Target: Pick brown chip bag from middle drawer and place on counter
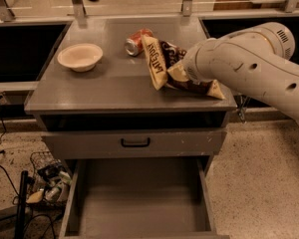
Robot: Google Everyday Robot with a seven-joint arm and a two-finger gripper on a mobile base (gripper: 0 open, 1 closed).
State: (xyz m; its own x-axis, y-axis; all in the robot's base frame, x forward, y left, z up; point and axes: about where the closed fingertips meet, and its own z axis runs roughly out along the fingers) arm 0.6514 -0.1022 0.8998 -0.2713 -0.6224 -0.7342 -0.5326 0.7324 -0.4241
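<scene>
Brown chip bag [162, 63] lying on the matte-gray tabletop [114, 91], right side, just beside an orange-red soda can [136, 41]; white-armed hand [189, 72] against it, grip cannot be told; cream bowl [79, 57] at left; middle drawer [139, 208] open below, speckled floor [259, 183] around

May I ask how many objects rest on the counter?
3: bowl left, soda can rear centre, brown chip bag beside it at the gripper; arm may hide more.
</scene>
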